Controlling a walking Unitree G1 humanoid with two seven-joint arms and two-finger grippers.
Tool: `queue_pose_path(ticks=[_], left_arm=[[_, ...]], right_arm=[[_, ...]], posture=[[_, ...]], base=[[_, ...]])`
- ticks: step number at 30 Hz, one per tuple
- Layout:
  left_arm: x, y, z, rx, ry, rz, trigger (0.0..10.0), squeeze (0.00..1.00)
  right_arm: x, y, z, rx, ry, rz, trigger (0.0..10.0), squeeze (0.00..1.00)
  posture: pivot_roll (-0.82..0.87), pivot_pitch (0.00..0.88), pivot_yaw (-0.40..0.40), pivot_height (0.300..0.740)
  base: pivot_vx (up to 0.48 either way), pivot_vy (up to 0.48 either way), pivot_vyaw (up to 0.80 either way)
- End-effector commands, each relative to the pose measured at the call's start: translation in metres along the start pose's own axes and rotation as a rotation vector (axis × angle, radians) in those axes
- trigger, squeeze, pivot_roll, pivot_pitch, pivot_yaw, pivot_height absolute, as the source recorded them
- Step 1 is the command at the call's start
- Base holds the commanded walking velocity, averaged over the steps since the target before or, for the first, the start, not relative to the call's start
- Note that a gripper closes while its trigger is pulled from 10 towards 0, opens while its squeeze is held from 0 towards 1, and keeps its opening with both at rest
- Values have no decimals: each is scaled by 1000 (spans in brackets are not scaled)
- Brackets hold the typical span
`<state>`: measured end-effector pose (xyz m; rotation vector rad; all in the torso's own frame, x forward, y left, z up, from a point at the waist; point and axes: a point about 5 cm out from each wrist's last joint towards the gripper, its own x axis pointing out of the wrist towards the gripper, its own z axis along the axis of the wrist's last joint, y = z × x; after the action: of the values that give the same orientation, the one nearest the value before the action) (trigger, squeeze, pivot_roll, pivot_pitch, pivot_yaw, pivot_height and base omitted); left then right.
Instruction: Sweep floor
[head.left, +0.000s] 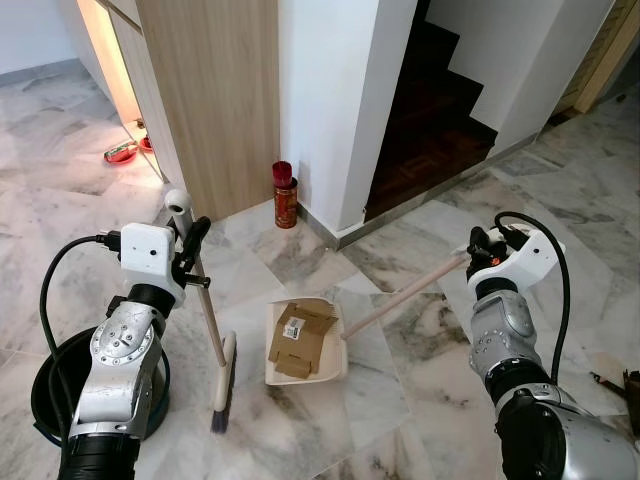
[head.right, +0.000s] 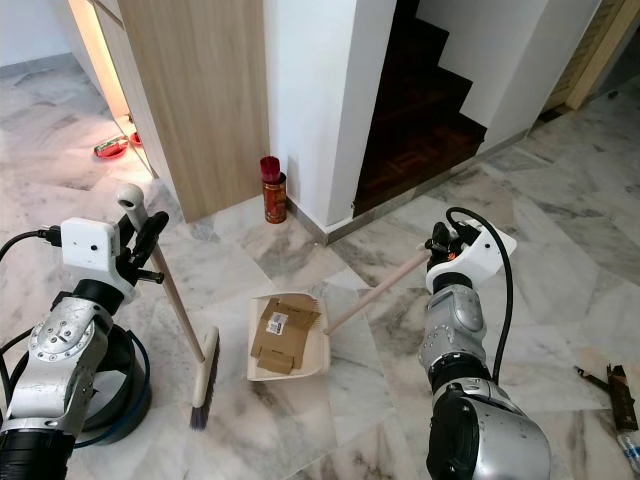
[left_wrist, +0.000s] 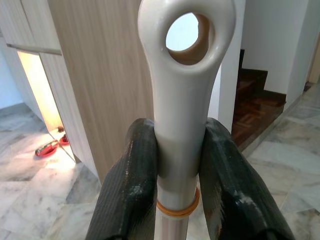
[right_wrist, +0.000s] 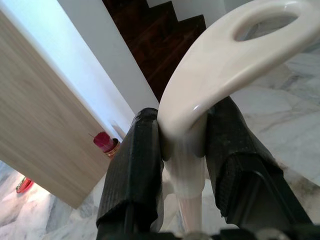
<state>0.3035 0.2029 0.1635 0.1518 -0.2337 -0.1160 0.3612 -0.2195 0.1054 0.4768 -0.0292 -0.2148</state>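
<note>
My left gripper (head.left: 190, 243) is shut on the broom handle (left_wrist: 182, 115) just below its white looped end. The broom (head.left: 212, 340) stands nearly upright, its bristle head (head.left: 222, 390) on the marble floor left of the dustpan. My right gripper (head.left: 478, 250) is shut on the dustpan handle (right_wrist: 215, 70), a pale pole slanting down to the cream dustpan (head.left: 300, 368) lying flat on the floor. A folded piece of brown cardboard (head.left: 300, 338) lies in the pan.
A wooden cabinet (head.left: 215, 90) and a white wall pillar (head.left: 340, 100) stand ahead, with a red can (head.left: 285, 195) at their foot. Dark stairs (head.left: 430, 110) rise behind. A black round bin (head.left: 50, 395) sits by my left arm. Red slippers (head.left: 122, 152) lie far left.
</note>
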Motion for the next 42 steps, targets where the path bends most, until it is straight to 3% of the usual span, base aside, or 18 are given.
queue_pose_path(ticks=[1,15,23,42], left_arm=[[5,-5,9,15,-52,-12,10000,0],[1,-6,4,5,-36,-5,10000,0],[0,-15,0,-22,-26,-20,10000,0],[-2,-19,-4,-25,-14,-13,10000,0]], right_arm=[[5,6,17,14,-84,17,10000,0],[5,4,16,6,-75,10,10000,0],[5,3,16,-5,-65,1,10000,0],[5,3,15,-17,-47,0,10000,0]], posture=[[101,0,-50,740],[104,0,-55,740],[106,0,-56,740],[97,0,-60,740]], base=[[0,0,0],[0,0,800],[0,0,684],[0,0,0]])
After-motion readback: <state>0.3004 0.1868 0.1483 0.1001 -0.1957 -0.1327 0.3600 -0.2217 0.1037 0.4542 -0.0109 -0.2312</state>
